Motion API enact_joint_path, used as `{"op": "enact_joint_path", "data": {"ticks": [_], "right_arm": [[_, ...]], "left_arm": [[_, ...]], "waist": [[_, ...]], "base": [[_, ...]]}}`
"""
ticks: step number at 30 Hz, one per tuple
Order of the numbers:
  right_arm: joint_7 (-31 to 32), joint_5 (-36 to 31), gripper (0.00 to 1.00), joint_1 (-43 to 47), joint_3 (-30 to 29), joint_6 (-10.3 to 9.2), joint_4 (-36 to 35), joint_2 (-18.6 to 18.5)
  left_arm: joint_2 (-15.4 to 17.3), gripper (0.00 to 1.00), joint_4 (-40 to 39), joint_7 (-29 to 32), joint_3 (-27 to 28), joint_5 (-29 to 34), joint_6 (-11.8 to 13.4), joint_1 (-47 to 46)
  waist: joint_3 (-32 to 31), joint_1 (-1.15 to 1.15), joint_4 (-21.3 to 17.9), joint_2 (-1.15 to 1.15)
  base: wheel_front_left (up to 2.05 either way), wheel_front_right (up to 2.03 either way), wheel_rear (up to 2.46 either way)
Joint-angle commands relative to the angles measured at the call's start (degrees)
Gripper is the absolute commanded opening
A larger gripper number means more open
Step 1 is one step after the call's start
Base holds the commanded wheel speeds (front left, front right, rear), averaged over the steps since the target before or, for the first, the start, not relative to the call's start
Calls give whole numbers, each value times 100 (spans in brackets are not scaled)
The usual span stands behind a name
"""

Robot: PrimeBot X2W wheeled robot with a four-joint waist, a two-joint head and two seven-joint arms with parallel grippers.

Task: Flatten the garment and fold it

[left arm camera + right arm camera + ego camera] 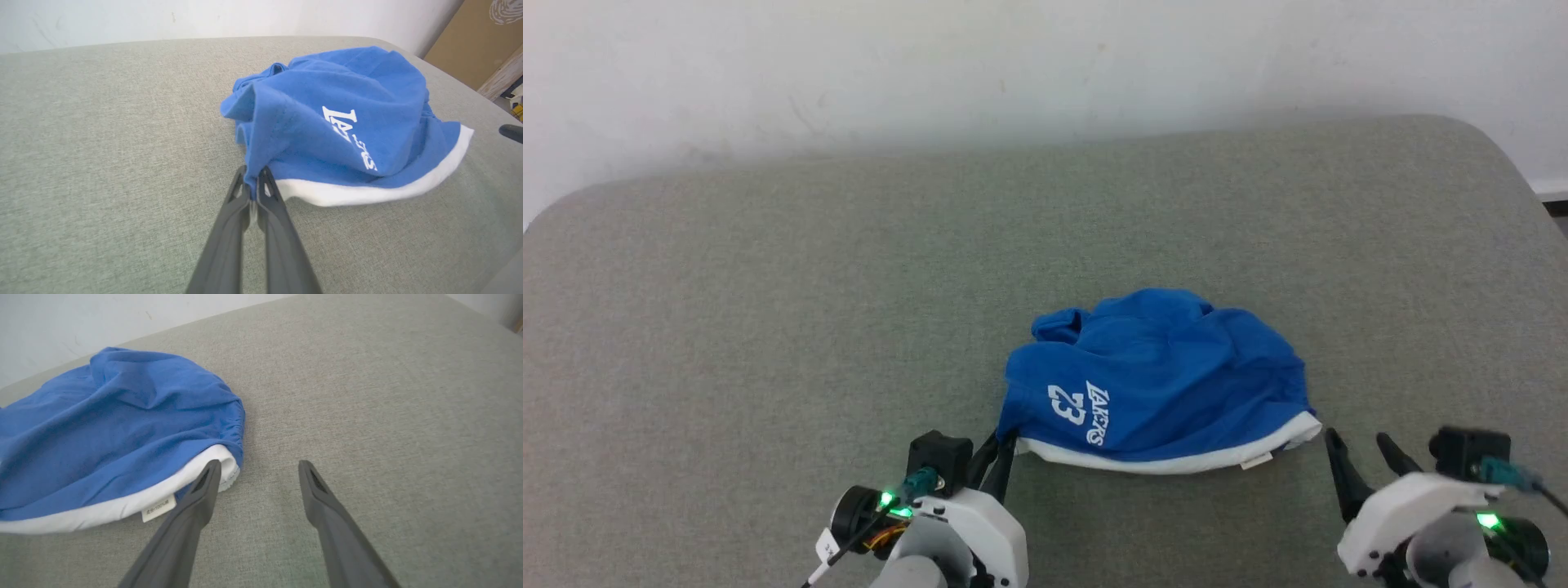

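Crumpled bright blue fabric shorts (1160,376) on grey fabric bench (768,286): left hand (254,181) pinches their near corner; right hand (259,469) spread wide, just beside them.

The garment (1156,384) is lying on the padded surface (768,327), toward the robot's side.
It is resting a little right of the surface's middle, with the wall (1013,65) standing behind. The left gripper (1003,441) is sitting at its near left corner, touching the hem. The right gripper (1356,445) is sitting just beside its near right corner. A label (1255,461) is lying along the near hem, toward the right.
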Motion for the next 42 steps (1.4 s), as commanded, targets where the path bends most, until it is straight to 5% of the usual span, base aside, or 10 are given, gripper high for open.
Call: {"op": "enact_joint_path", "data": {"ticks": [1, 19, 20, 21, 26, 34, 42], "right_arm": [[268, 166, 100, -263, 130, -12, 154, -103], [3089, 1007, 100, -1463, 1517, -12, 1705, -681], [3212, 1047, 40, -1458, 1571, -12, 1791, -681], [3310, 1116, 1, -1450, 1616, -12, 1851, -665], [3227, 1306, 0, -1451, 1804, -12, 1832, -725], [1571, 641, 0, -1467, 1610, -12, 1113, -993], [520, 21, 0, -1510, 955, -12, -24, -587]], "left_arm": [[67, 0, -124, -39, 31, -8, 54, 119], [187, 0, -643, -45, 64, -138, 90, 183], [185, 0, -635, -49, 66, -148, 89, 183], [181, 0, -625, -46, 68, -161, 94, 187], [192, 0, -589, -74, 103, -248, 87, 242], [324, 0, -1022, -411, 376, -209, 194, 293], [564, 0, -1661, -513, 970, -161, -10, -174]], "waist": [[29, -1, 62, 0], [433, -1, 364, 0], [440, -1, 368, 0], [442, -1, 372, 0], [331, -1, 349, 0], [-154, -1, 324, 0], [-451, -1, 279, 0]], "base": [[0, 0, 0], [0, 0, 0], [0, 0, 0], [0, 0, 0], [0, 0, 0], [0, 0, 0], [0, 0, 0]]}}
